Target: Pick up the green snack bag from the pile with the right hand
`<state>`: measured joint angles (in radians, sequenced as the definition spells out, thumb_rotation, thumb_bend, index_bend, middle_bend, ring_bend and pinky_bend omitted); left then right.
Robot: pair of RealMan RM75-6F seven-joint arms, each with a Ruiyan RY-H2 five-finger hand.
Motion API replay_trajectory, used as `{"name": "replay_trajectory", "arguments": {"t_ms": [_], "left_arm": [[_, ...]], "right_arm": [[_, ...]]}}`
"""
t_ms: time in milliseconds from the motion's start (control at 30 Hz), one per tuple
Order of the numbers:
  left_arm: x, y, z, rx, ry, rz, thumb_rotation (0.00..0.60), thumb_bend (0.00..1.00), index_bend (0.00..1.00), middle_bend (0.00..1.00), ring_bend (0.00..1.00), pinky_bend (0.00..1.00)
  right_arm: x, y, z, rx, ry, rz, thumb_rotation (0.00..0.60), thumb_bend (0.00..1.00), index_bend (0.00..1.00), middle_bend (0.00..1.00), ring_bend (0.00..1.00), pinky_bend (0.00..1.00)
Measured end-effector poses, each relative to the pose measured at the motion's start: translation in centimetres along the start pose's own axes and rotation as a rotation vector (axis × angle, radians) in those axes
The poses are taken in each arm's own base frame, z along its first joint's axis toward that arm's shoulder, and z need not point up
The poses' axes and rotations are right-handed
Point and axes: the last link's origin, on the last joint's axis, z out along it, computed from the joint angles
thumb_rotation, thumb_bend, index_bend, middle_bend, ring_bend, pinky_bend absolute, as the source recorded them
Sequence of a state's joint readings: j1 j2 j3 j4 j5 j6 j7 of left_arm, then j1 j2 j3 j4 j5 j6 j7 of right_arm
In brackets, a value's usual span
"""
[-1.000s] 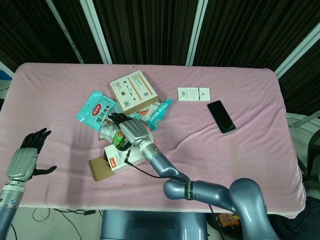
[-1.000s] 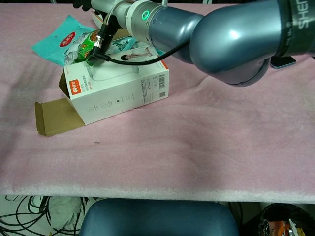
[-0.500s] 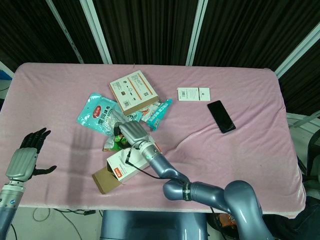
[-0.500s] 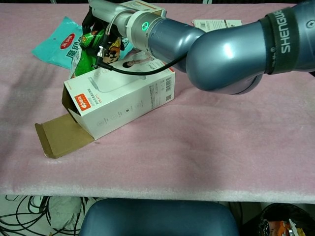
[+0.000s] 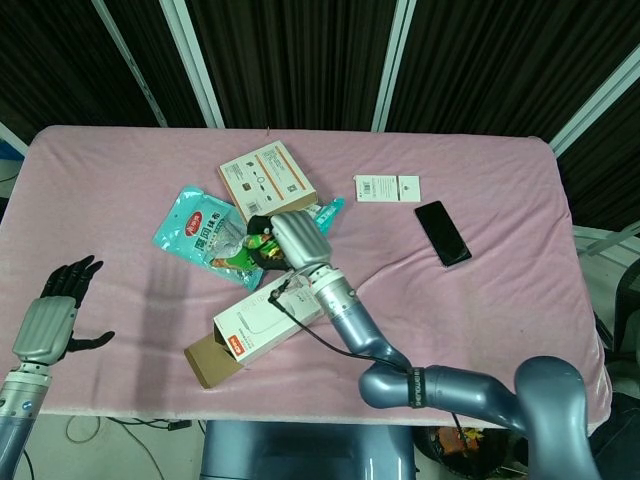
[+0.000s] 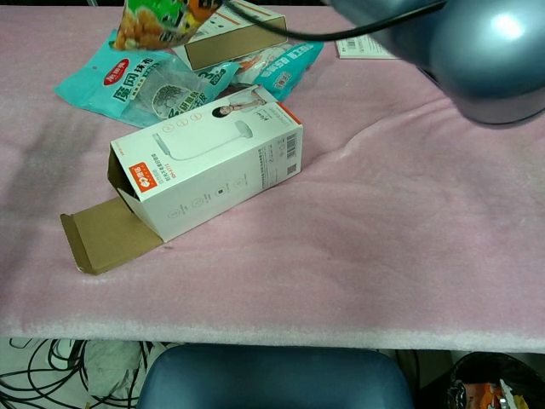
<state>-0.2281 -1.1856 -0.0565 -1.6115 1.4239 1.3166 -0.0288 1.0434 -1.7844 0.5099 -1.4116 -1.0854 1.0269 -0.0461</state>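
Note:
My right hand [image 5: 297,238] grips the green snack bag [image 5: 243,258] and holds it up above the pile in the head view. The bag hangs to the left of the hand, its lower part showing at the top edge of the chest view as the green snack bag [image 6: 162,21]. The hand itself is out of the chest view; only the grey right forearm [image 6: 477,51] shows there. My left hand [image 5: 55,315] hovers at the table's near left corner, fingers spread, holding nothing.
Under the lifted bag lie a teal pack of cleaning cloths, a blue-green packet [image 5: 318,225] and a brown-edged box [image 5: 266,180]. A white box with an open flap [image 5: 255,325] lies nearer me. A small white card box [image 5: 387,187] and a black phone [image 5: 442,233] sit to the right.
My right hand has risen and moved right, lifting the green snack bag off the pile. The white box was pushed askew and now lies still. The left hand has not moved.

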Motion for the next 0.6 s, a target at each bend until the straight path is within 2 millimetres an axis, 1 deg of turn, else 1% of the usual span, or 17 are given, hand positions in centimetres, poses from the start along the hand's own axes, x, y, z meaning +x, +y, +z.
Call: {"name": "replay_trajectory", "arguments": {"t_ms": [67, 100, 167, 200, 267, 300, 367, 400, 467, 500, 600], "left_arm": [[0.0, 0.1, -0.1, -0.004, 0.004, 0.0, 0.6, 0.0, 0.0, 0.0, 0.0, 0.0], [0.0, 0.1, -0.1, -0.007, 0.005, 0.002, 0.6, 0.0, 0.0, 0.0, 0.0, 0.0], [0.0, 0.2, -0.2, -0.016, 0.009, 0.006, 0.6, 0.0, 0.0, 0.0, 0.0, 0.0], [0.0, 0.2, -0.2, -0.021, 0.01, 0.008, 0.6, 0.0, 0.0, 0.0, 0.0, 0.0], [0.0, 0.3, -0.3, -0.031, 0.011, 0.012, 0.6, 0.0, 0.0, 0.0, 0.0, 0.0], [0.0, 0.4, -0.4, -0.035, 0.011, 0.013, 0.6, 0.0, 0.0, 0.0, 0.0, 0.0], [-0.1, 0.4, -0.5, -0.042, 0.01, 0.013, 0.6, 0.0, 0.0, 0.0, 0.0, 0.0], [-0.1, 0.5, -0.6, -0.044, 0.01, 0.013, 0.6, 0.0, 0.0, 0.0, 0.0, 0.0], [-0.1, 0.5, -0.6, -0.051, 0.012, 0.017, 0.6, 0.0, 0.0, 0.0, 0.0, 0.0], [-0.1, 0.5, -0.6, -0.055, 0.014, 0.018, 0.6, 0.0, 0.0, 0.0, 0.0, 0.0], [-0.1, 0.6, -0.7, -0.064, 0.019, 0.022, 0.6, 0.0, 0.0, 0.0, 0.0, 0.0]], "right_arm": [[1.8, 0.1, -0.8, 0.001, 0.038, 0.006, 0.6, 0.63, 0.84, 0.67, 0.67, 0.74], [3.1, 0.2, -1.5, -0.001, 0.064, 0.005, 0.6, 0.63, 0.84, 0.67, 0.67, 0.74], [5.0, 0.6, -2.7, -0.008, 0.101, 0.0, 0.6, 0.63, 0.84, 0.67, 0.67, 0.74], [6.3, 0.9, -3.6, -0.016, 0.125, -0.005, 0.6, 0.63, 0.84, 0.67, 0.67, 0.74], [8.1, 1.5, -5.2, -0.034, 0.158, -0.015, 0.6, 0.63, 0.84, 0.67, 0.67, 0.74], [9.3, 2.0, -6.4, -0.05, 0.178, -0.024, 0.6, 0.63, 0.84, 0.67, 0.67, 0.74], [11.0, 2.9, -8.3, -0.076, 0.205, -0.041, 0.6, 0.63, 0.84, 0.67, 0.67, 0.74], [11.9, 3.4, -9.7, -0.093, 0.22, -0.05, 0.6, 0.63, 0.84, 0.67, 0.67, 0.74], [13.0, 4.2, -11.7, -0.12, 0.237, -0.059, 0.6, 0.63, 0.84, 0.67, 0.67, 0.74], [13.6, 4.7, -13.1, -0.135, 0.246, -0.062, 0.6, 0.63, 0.84, 0.67, 0.67, 0.74], [14.7, 5.6, -16.3, -0.163, 0.261, -0.065, 0.6, 0.63, 0.84, 0.67, 0.67, 0.74]]}}
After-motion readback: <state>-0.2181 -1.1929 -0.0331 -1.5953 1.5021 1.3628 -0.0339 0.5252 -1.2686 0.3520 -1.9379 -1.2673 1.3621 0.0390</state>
